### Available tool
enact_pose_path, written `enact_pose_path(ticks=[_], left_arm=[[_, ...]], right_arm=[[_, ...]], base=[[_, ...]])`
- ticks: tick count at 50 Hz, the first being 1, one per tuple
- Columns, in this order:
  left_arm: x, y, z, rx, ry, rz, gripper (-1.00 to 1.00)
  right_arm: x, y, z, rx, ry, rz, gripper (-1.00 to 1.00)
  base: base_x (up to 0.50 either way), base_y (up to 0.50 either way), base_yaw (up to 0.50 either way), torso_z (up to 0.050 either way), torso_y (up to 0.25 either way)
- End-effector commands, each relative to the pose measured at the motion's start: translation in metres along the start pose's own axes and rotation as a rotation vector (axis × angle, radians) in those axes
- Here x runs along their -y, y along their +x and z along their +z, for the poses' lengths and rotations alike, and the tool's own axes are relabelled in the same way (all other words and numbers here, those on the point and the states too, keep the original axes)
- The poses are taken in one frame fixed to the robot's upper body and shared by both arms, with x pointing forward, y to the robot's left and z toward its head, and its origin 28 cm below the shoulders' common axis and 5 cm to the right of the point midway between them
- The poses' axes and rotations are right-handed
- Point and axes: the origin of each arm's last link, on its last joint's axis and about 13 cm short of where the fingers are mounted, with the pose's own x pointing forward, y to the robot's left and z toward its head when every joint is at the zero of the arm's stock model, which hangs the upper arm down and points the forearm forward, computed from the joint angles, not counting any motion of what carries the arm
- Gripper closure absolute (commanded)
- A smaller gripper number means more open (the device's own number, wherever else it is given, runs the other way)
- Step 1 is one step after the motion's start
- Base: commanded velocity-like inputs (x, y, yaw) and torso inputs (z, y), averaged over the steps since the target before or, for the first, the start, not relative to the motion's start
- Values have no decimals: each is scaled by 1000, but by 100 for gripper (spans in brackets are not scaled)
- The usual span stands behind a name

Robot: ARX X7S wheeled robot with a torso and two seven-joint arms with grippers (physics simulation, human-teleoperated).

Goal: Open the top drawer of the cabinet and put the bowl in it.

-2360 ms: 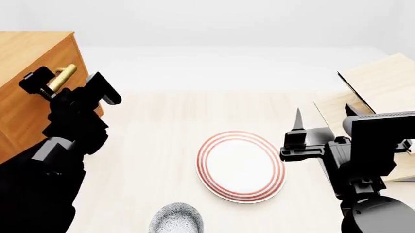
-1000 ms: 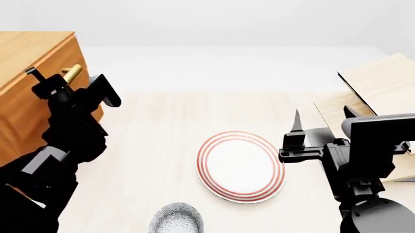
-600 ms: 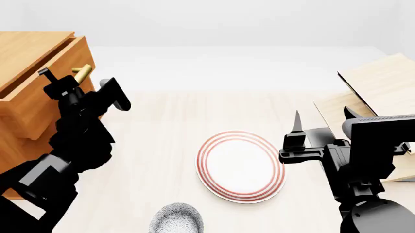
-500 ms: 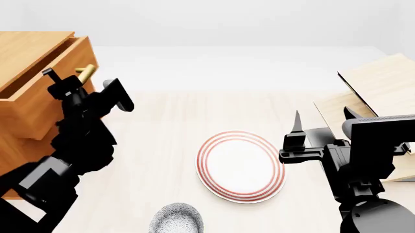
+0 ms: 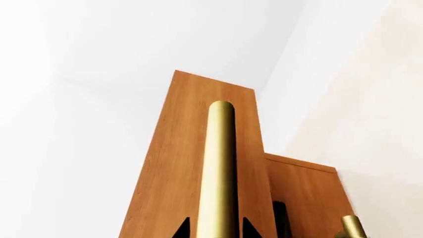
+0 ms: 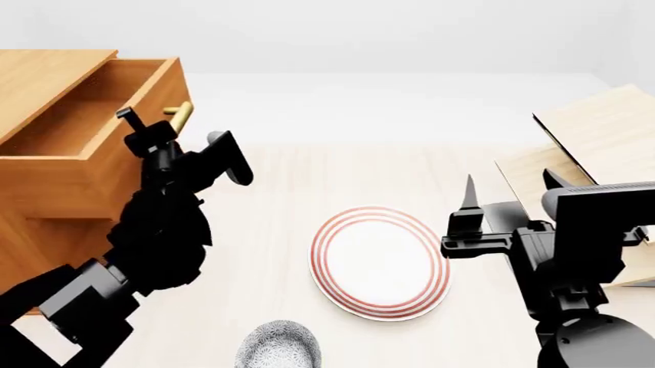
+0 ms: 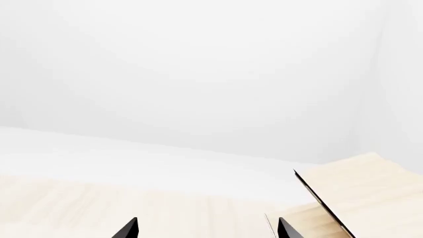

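The orange-brown cabinet [image 6: 41, 77] stands at the left. Its top drawer [image 6: 87, 175] is pulled out, and its inside shows bare wood. My left gripper [image 6: 176, 124] is shut on the drawer's brass handle [image 6: 182, 112]. The left wrist view shows the handle [image 5: 218, 168] running up between both fingertips [image 5: 182, 229] against the drawer front [image 5: 178, 163]. The speckled bowl [image 6: 278, 346] sits on the table at the head view's bottom edge, apart from both grippers. My right gripper [image 6: 470, 203] hovers open right of the plate; its fingertips [image 7: 130, 228] are wide apart with nothing between them.
A white plate with red rings [image 6: 381, 261] lies mid-table between the arms. A pale wooden tilted rack [image 6: 599, 134] stands at the right, also seen ahead of the right gripper [image 7: 350, 193]. A lower drawer's handle [image 5: 353, 228] shows beside the top one.
The top drawer has slid out of the cabinet to the right, drawn by my left gripper on its handle. The right arm, plate and bowl have not moved.
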Motion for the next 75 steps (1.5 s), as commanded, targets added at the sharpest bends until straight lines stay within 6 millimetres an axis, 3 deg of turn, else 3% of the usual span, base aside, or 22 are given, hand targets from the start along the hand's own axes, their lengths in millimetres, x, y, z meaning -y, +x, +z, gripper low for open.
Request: enact_pose_path(ticks=[1, 26, 27, 35, 45, 50, 55, 58, 65, 75], left_arm=[[13, -18, 31, 145, -60, -132, 100], [21, -27, 37, 197, -52, -157, 100], [20, -28, 38, 200, -57, -156, -100], [2, -40, 40, 249, -81, -136, -100], [-31, -79, 48, 396, -89, -70, -100], [-63, -99, 56, 482, -158, -11, -100], [-104, -107, 65, 510, -351, -6, -100], [-123, -106, 69, 497, -482, -39, -100], [-162, -83, 76, 331, -767, -149, -100], [-182, -51, 73, 164, -959, -244, -100]], right_arm=[[2, 1, 1, 12, 18, -4, -100], [3, 1, -3, 8, 27, -8, -100], [3, 1, -3, 8, 27, -8, -100], [3, 0, -3, 9, 29, -7, -100], [1, 0, -1, 13, 29, 0, -100], [1, -1, 1, 17, 30, 2, -100], [1, -2, 3, 23, 30, 5, -100], [2, -3, 3, 25, 30, 6, -100], [2, -3, 4, 27, 29, 7, -100], [1, -3, 7, 29, 25, 15, -100]], base=[[0, 0, 0, 0, 0], [0, 0, 0, 0, 0], [0, 0, 0, 0, 12], [0, 0, 0, 0, 0], [0, 0, 0, 0, 0], [0, 0, 0, 0, 0], [0, 0, 0, 0, 0], [0, 0, 0, 0, 0], [0, 0, 0, 0, 0], [0, 0, 0, 0, 0]])
